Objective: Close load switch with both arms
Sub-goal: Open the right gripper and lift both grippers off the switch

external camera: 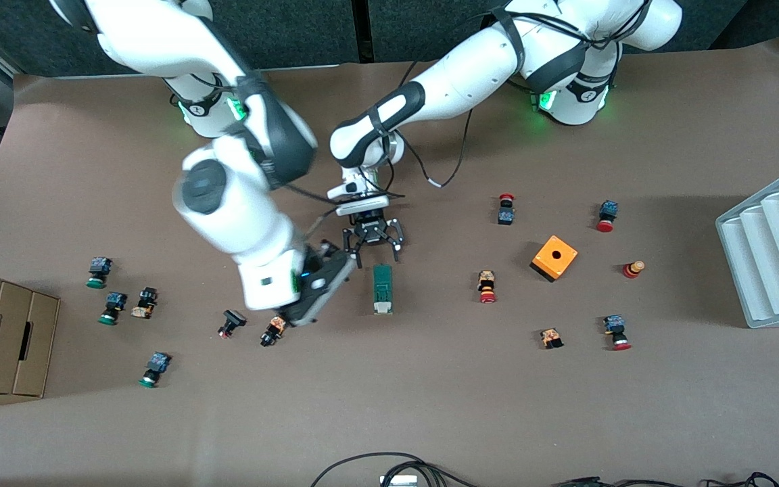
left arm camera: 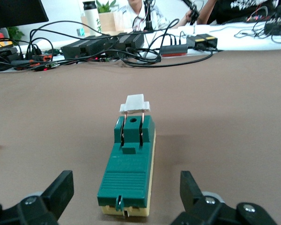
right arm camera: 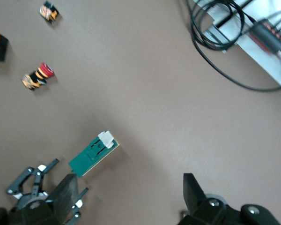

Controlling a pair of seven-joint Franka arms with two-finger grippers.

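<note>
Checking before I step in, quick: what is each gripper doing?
Left gripper: open, empty, above the load switch at its end toward the bases.
Right gripper: open, empty, beside the switch.

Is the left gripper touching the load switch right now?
Apart. In the left wrist view the left gripper stands open, bare table between each finger and the load switch.

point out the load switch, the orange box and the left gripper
load switch (external camera: 382, 287), front view, on its green top face
orange box (external camera: 554, 258), front view, on its top face beside the hole
left gripper (external camera: 375, 253), front view, midway between its open fingertips
</note>
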